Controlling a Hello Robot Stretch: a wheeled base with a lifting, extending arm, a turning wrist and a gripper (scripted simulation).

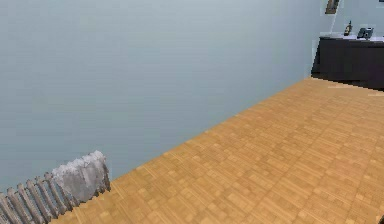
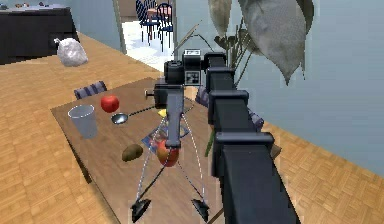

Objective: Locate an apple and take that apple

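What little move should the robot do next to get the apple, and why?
Probably ease the arm down slightly so the fingers settle around the reddish apple, which shows between them on the wooden table. Whether they touch or hold it cannot be told, so a small, careful move seems safest.

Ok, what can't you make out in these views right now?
- Arm side view: whether the gripper holds anything; a reddish round thing shows behind its fingers, against the table.
- Arm side view: which is the apple, that or the bright red ball farther left; both too small.
- Forward view: items on the dark cabinet, too small.
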